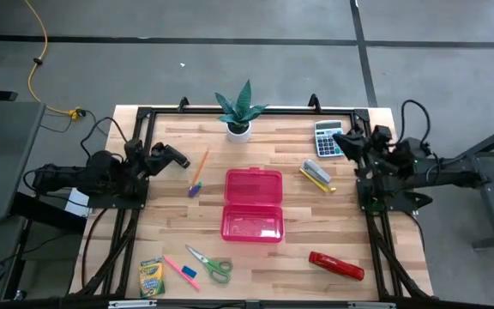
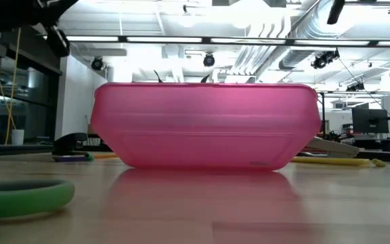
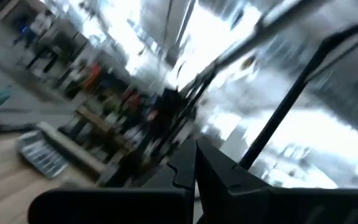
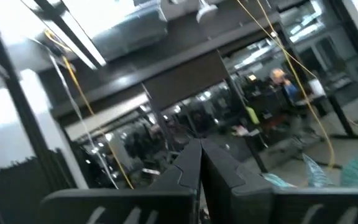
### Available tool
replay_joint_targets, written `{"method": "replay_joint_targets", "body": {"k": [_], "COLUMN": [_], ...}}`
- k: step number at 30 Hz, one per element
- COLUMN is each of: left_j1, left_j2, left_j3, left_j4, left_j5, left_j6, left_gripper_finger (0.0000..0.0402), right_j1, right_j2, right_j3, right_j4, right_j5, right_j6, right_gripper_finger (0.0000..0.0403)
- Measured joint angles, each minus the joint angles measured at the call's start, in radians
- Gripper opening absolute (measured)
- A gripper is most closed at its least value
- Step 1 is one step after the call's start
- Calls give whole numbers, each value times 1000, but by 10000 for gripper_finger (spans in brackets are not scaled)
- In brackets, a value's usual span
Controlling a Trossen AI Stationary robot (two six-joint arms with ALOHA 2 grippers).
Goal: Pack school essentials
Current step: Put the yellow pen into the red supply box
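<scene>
An open pink pencil case lies at the table's middle and fills the low view. Near the front left lie a yellow-green crayon box, a pink marker, a small blue eraser and green-handled scissors. An orange pencil lies left of the case, and a yellow-white piece lies to its right. My left gripper is shut and raised at the left edge, near the pencil. My right gripper is shut and raised at the right edge, over the calculator's side. The wrist views show both pairs of fingers closed, left and right.
A grey calculator lies at the far right. A red stapler lies at the front right. A potted plant stands at the far middle. A small purple item lies below the pencil.
</scene>
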Motion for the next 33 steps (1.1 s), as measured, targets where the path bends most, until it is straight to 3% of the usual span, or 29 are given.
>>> {"method": "replay_joint_targets", "body": {"k": [5, 10, 15, 19, 22, 27, 33], "left_j1": [1, 1, 1, 1, 1, 1, 1], "left_j2": [153, 286, 362, 398, 414, 437, 448], "left_j3": [164, 295, 371, 397, 398, 398, 398], "left_j4": [-145, -172, -171, -171, -172, -172, -173], "left_j5": [47, 47, 12, 8, 7, 7, 6], "left_j6": [130, 223, 279, 272, 251, 244, 244], "left_gripper_finger": [0, 0, 0, 0, 0, 0, 0], "right_j1": [0, 0, 0, 0, 5, 48, 84], "right_j2": [116, 196, 239, 298, 361, 476, 592], "right_j3": [94, 160, 245, 315, 325, 263, 184], "right_j4": [-39, -65, -362, -764, -979, -1159, -1276], "right_j5": [38, 50, 41, 3, -84, -251, -226], "right_j6": [62, 115, 213, 365, 503, 656, 886], "right_gripper_finger": [0, 0, 9, 53, 106, 183, 210]}}
